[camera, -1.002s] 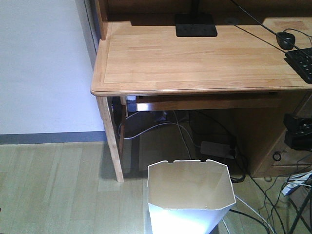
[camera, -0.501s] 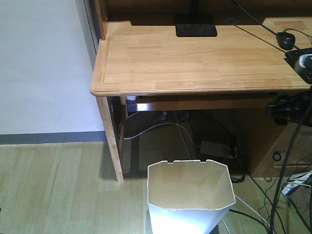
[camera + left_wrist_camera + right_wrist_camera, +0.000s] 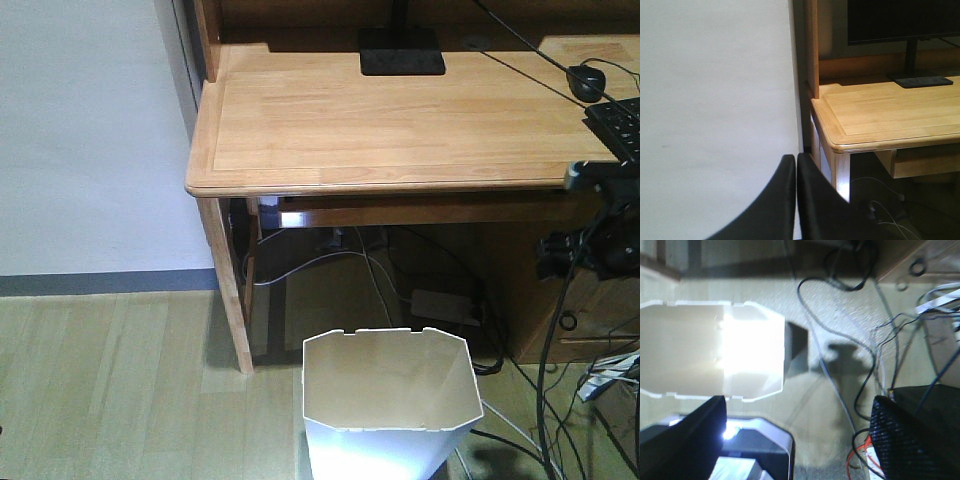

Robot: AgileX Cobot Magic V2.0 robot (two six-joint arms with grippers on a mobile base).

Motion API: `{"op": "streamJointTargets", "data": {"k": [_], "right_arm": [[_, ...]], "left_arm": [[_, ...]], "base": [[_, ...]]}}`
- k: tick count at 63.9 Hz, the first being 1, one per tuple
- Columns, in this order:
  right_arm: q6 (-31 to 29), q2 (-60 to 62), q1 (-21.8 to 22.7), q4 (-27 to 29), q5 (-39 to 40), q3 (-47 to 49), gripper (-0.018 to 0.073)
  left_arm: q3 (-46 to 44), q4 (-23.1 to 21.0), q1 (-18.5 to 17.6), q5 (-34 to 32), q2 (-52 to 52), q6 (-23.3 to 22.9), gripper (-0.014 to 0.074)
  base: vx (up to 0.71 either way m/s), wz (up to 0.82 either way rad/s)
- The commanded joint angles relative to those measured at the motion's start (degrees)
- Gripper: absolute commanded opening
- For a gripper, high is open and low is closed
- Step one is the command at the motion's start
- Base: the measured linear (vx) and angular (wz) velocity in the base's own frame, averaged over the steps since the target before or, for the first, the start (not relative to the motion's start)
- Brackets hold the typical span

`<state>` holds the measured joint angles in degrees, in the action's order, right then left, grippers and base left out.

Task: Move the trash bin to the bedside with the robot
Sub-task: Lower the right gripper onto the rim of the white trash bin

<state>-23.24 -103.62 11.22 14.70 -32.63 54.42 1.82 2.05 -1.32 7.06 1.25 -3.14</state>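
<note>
Light plank floor (image 3: 110, 380), with a white wall (image 3: 90, 130) behind carrying a grey skirting band.

Front view, 6 o'clock: the trash bin (image 3: 385, 405) stands upright on the floor with its mouth open. It sits just in front of the knee opening of the wooden surface (image 3: 400, 130), whose left leg (image 3: 228, 290) is at the bin's 10 o'clock.

At 3 o'clock the right arm (image 3: 598, 240) hangs in front of the surface's edge and is not touching the bin. Black cables (image 3: 548, 400) loop down from it to the floor.

Right wrist view: the right gripper (image 3: 800, 402) has its fingers (image 3: 695, 430) spread wide with nothing between them. The bin, washed by glare, lies at 10 o'clock of the gap.

Left wrist view: the left gripper (image 3: 793, 165) has its fingers pressed together and holds nothing. The wall is behind it and the surface's corner is at 3 o'clock.

Farther back on the surface are a monitor base (image 3: 402, 52) at 12 o'clock, and a mouse (image 3: 585, 80) and keyboard (image 3: 615, 125) at 2 o'clock.
</note>
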Motion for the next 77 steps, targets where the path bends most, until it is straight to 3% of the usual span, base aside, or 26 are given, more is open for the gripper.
{"op": "streamJointTargets", "data": {"k": [1,21,32,77], "right_arm": [[-11.9,-3.5,0.6,7.5,2.3,1.7,0.0554],[-39.1,-22.4,0.5,33.0,13.3,2.2,0.0552],[-48.2,-31.7,0.5,40.4,13.1,5.9,0.0552],[-48.1,-59.4,0.4,45.9,14.2,25.9,0.0552]], "left_arm": [[-1.4,-0.1,0.0,-4.2,0.3,-0.2,-0.0006],[-1.4,-0.1,0.0,-4.2,0.3,-0.2,-0.0006],[-1.4,-0.1,0.0,-4.2,0.3,-0.2,-0.0006],[-1.4,-0.1,0.0,-4.2,0.3,-0.2,-0.0006]], "base": [[0.00,0.00],[0.00,0.00],[0.00,0.00],[0.00,0.00]]}}
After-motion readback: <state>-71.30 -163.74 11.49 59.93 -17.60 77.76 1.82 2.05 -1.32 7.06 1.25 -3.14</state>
